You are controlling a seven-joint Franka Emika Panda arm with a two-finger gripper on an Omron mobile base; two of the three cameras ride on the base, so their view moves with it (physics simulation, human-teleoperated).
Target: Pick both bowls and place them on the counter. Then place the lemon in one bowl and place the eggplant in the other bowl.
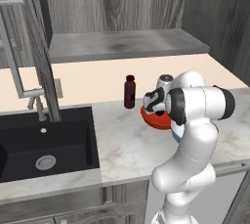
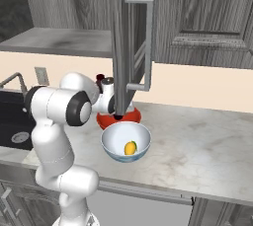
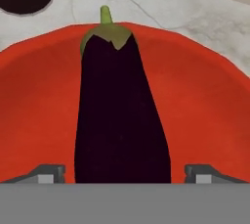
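Eggplant (image 3: 122, 120): dark purple-black skin, olive-green cap and stem. Shallow bowl (image 3: 205, 115): plain glossy red. Deeper bowl (image 2: 126, 141): white rim, pale blue low on the outside. Lemon (image 2: 130, 147): yellow with a greenish tip. Bottle (image 1: 129, 92): dark maroon. Counter (image 2: 197, 151): light grey-white, marbled. Sink (image 1: 44, 145): black. Arm (image 1: 195, 135): white with dark joints.

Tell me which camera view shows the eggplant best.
The hand view: the eggplant lies lengthwise in the red bowl, dark purple with its green stem end clear, between the open hand's fingertips. In both base views the arm hides all but a small dark bit of it; much of the red bowl's side shows there.
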